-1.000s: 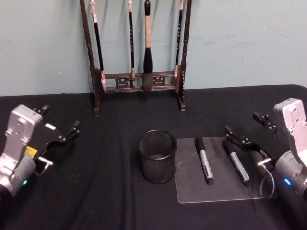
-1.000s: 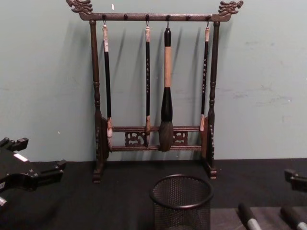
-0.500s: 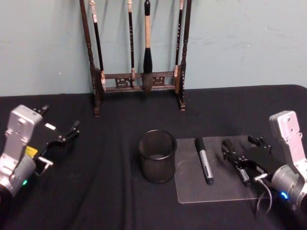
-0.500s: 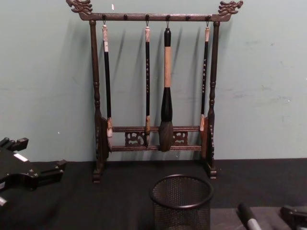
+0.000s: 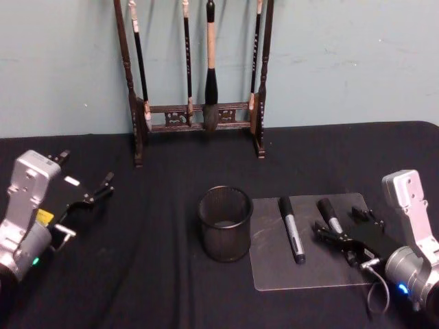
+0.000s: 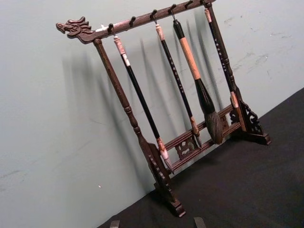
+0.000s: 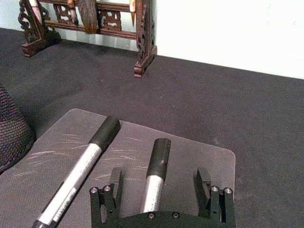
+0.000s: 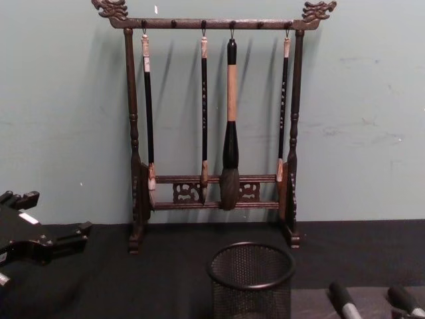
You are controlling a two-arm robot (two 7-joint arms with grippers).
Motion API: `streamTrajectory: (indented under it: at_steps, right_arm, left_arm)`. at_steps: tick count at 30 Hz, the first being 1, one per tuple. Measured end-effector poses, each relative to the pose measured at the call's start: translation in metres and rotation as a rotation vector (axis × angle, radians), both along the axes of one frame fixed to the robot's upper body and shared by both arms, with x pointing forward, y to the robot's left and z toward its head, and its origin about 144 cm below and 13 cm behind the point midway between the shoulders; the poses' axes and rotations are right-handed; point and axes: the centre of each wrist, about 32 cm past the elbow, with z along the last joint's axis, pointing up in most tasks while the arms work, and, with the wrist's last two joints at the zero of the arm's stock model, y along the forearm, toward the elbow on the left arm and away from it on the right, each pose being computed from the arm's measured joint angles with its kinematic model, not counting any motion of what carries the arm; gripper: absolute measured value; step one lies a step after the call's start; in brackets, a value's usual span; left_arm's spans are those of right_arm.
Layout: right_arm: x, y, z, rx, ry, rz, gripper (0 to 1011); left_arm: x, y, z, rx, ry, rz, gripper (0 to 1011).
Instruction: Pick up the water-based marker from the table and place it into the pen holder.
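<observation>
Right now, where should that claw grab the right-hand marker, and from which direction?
Probably the silver barrel of the right marker, just behind its black cap, from the near right side at a low slant. It lies flat on the clear mat, and the right gripper straddles it with open fingers, so closing across the slim round body should hold. The left gripper idles at the left.

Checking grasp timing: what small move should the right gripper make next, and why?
Probably close the right gripper: its open fingers straddle the right-hand marker lying on the clear mat, so a squeeze should secure it. The left gripper sits parked at left.
</observation>
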Motion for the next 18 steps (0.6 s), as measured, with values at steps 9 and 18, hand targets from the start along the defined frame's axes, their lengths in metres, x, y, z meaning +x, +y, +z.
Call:
streamTrajectory:
  at_steps: [9,18]
  right_arm:
    - [-0.0014,0.001,-0.0055,0.008,0.011,0.002,1002]
    - [-0.0011,0.0014,-0.0047,0.008,0.009,0.001,882]
  left_arm:
    - [0.0,0.0,0.0,0.0,0.0,0.0,1009]
    - [0.0,0.0,0.0,0.0,0.0,0.0,1009]
